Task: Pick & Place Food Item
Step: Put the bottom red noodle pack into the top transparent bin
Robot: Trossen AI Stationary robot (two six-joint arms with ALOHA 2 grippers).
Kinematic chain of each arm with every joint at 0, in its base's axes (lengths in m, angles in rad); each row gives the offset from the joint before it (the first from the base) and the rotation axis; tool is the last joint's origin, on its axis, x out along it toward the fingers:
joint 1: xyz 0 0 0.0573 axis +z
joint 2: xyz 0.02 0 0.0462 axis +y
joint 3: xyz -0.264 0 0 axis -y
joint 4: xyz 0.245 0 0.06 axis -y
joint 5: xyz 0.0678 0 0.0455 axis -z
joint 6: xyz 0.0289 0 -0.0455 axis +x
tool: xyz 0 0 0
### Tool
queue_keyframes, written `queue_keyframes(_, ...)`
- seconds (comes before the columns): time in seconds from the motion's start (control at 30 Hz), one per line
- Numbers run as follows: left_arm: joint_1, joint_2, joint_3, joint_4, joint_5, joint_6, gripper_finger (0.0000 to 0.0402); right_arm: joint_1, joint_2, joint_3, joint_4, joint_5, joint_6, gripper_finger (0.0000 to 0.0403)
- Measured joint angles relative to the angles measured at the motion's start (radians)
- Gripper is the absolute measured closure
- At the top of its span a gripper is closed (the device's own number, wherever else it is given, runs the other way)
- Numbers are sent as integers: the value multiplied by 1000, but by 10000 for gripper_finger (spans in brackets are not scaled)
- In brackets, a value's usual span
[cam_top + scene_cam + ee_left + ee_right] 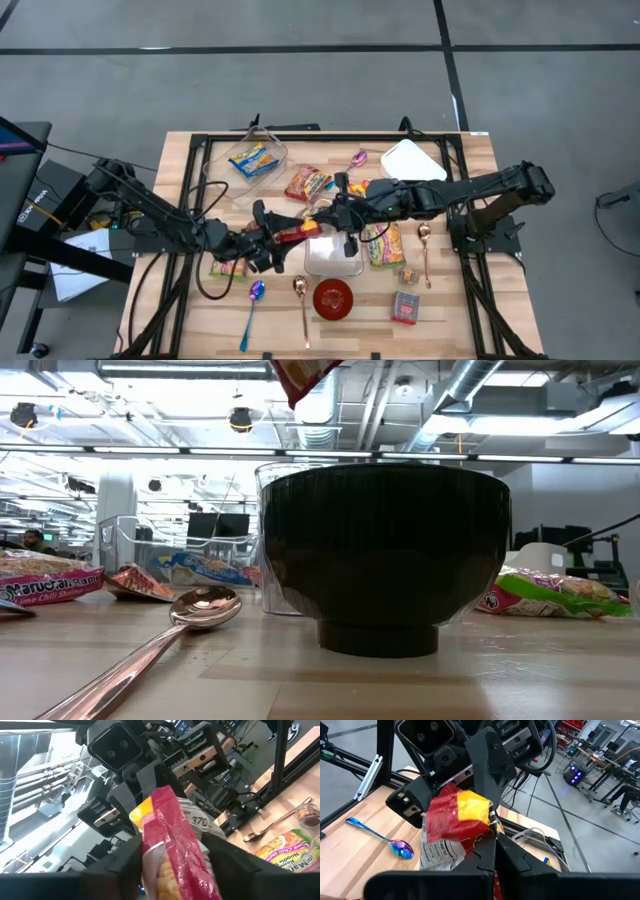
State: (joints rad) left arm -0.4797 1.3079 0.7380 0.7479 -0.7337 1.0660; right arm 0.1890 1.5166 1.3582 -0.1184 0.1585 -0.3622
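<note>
We see a red snack packet [297, 233] held in the air between both arms: the right gripper [492, 827] is clenched on it (the left gripper [172, 852] flanks it, grip unclear).

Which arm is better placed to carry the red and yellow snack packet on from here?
Left, probably. The red and yellow snack packet sits between the left gripper fingers, which look to be closing on it, while the right gripper is shut on its other end above the table, so this looks like a handover.

four spoons [304, 303], one bowl [333, 298]
</note>
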Motion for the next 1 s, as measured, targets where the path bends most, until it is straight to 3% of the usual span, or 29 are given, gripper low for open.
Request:
queue_keyframes(0.3, 0, 0, 0, 0, 0, 22, 342, 0, 1, 0, -10, -1, 2, 403)
queue_keyframes(0.57, -1, 0, -1, -1, 7, 22, 361, 7, 1, 0, -10, -53, -13, 390)
queue_keyframes(0.7, 0, 0, -1, 0, 6, 22, 365, 13, 1, 0, -1, -43, -12, 344)
queue_keyframes(0.87, 0, 0, -1, 1, -9, 22, 372, 24, -21, -1, 29, 28, -40, 250)
queue_keyframes(1.0, 2, 0, -1, -8, -114, 50, 374, 42, -92, 4, 40, 73, -71, 176)
